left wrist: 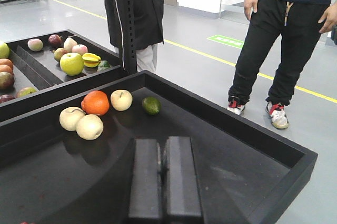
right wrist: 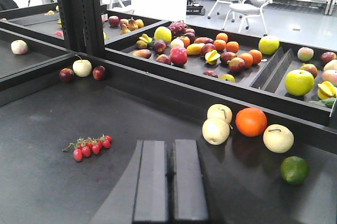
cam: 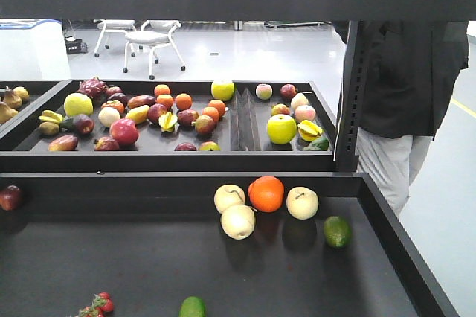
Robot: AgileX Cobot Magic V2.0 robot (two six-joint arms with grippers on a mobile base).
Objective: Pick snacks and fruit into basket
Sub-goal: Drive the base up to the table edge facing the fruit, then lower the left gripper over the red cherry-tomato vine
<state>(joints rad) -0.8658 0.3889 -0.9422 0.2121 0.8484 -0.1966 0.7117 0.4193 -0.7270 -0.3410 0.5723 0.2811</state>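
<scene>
Judging by looks, orange [right wrist: 251, 121] was smooth, prob. light & rigid, apt to roll; best pinched across its middle; left gripper [left wrist: 163, 149] & right gripper [right wrist: 170, 149] were clenched, empty.

Bright, even overhead light; soft shadows beneath fruit, glare on floor.

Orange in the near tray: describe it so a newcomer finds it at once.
Take the near black tray, the lower one in the front view. By its back wall, right of centre, four round fruits huddle together. The orange is at the group's top, the only vivid orange one among three pale yellow fruits.
</scene>
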